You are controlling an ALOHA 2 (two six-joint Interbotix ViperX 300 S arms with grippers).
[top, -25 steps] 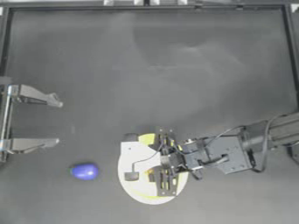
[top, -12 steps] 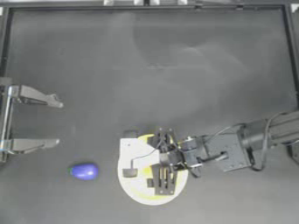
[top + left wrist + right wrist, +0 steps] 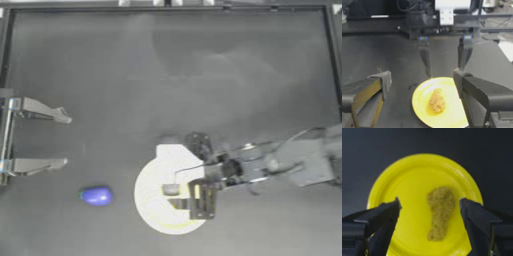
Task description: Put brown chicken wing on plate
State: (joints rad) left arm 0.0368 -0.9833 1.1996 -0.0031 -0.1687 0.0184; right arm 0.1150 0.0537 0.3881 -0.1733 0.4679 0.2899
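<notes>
The brown chicken wing (image 3: 440, 210) lies loose on the yellow plate (image 3: 408, 178), and my right gripper (image 3: 430, 203) hangs above it, open, one jaw on each side and neither touching it. From above, that right gripper (image 3: 199, 172) straddles the right part of the plate (image 3: 157, 210), where the wing is too pale to make out. The left wrist view shows the wing (image 3: 437, 101) on the plate (image 3: 422, 100) with the right gripper (image 3: 444, 57) behind it. Parked at the table's left edge, my left gripper (image 3: 53, 139) is open and empty.
An oval blue-purple object (image 3: 97, 196) rests on the table just left of the plate. The table's raised border runs along the top and both sides. Bare dark tabletop fills the upper half.
The right gripper has shifted slightly right and away from the plate's middle, and its jaws look farther apart. The left arm and the blue-purple object have not moved.
</notes>
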